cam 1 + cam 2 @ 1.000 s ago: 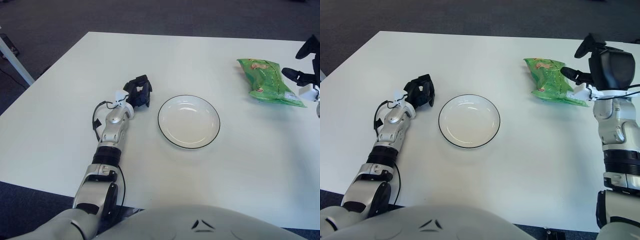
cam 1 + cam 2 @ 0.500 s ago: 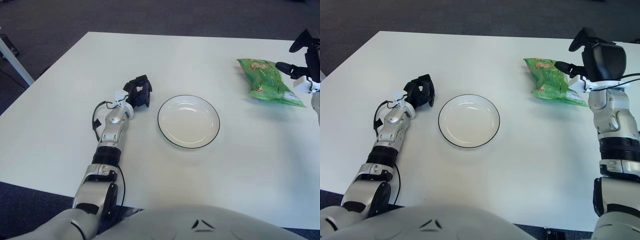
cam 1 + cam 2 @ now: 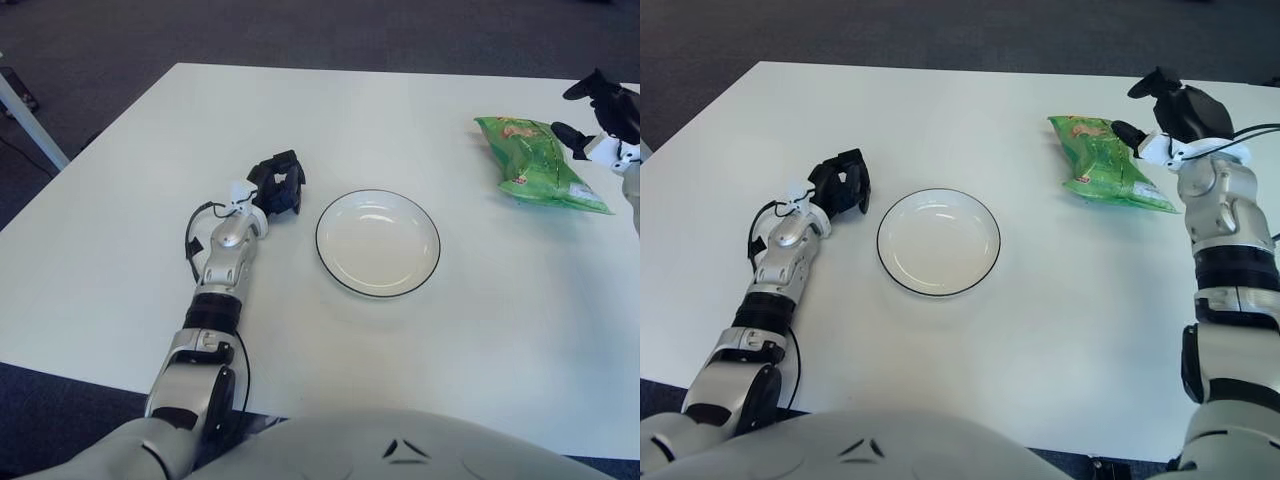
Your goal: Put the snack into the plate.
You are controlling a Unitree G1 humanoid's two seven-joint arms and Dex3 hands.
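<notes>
I'm taking the plate as my landmark; it's sitting empty near the middle of the white table. The green snack bag is lying flat on the table well to the right of the plate and a bit farther back, not lifted, not in the plate.

What's changing: over the last sec my right hand is swinging up and back. It was hovering lower, by the bag's right edge; now it's sitting at the bag's far right corner, wrist rotated so the palm is turning toward the bag. Fingers are spread, holding nothing, w/ one dark fingertip showing just at the bag's right edge. Can't tell if it's actually touching the bag. The bag itself isn't shifting at all btwn the frames, so no grip yet.

My left hand is staying idle just left of the plate, fingers curled in, empty, same spot as before.

Meaning for the task, as I'm judging it: I'm only lining up for the grasp, approach phase, nothing carried. Next I'm needing to bring the fingers down over the bag's right end, close on it, then carry it left to the plate. The crinkly bag is looking slippery, so a shallow pinch at the corner may slide off.
</notes>
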